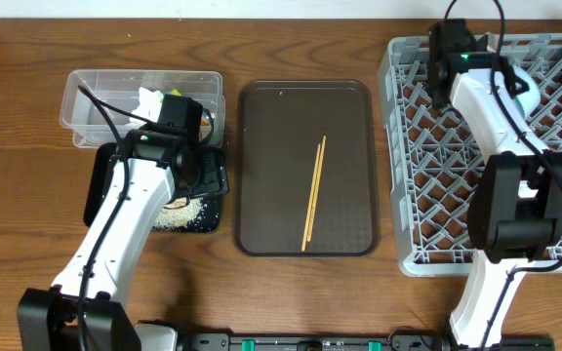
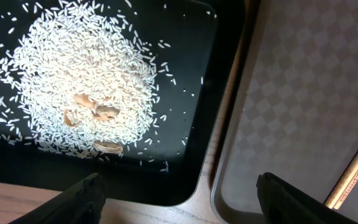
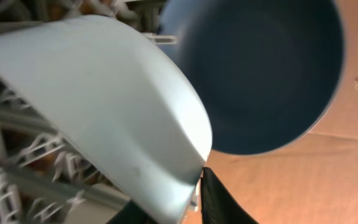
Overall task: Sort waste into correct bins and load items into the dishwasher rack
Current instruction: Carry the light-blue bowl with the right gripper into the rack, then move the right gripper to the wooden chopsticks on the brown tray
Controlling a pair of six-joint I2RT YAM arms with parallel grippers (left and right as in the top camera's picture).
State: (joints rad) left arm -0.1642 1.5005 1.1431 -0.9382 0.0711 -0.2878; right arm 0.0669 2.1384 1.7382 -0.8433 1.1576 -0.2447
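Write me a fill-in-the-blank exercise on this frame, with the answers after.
1. The thin wooden chopsticks lie on the large ____ serving tray.
2. The loose white rice grains are piled in the shallow ____ rectangular tray.
3. In the right wrist view, a dark ____ round plate shows behind the light blue bowl.
4. The left gripper hovers with its jaws ____.
Missing words: brown; black; blue; open.
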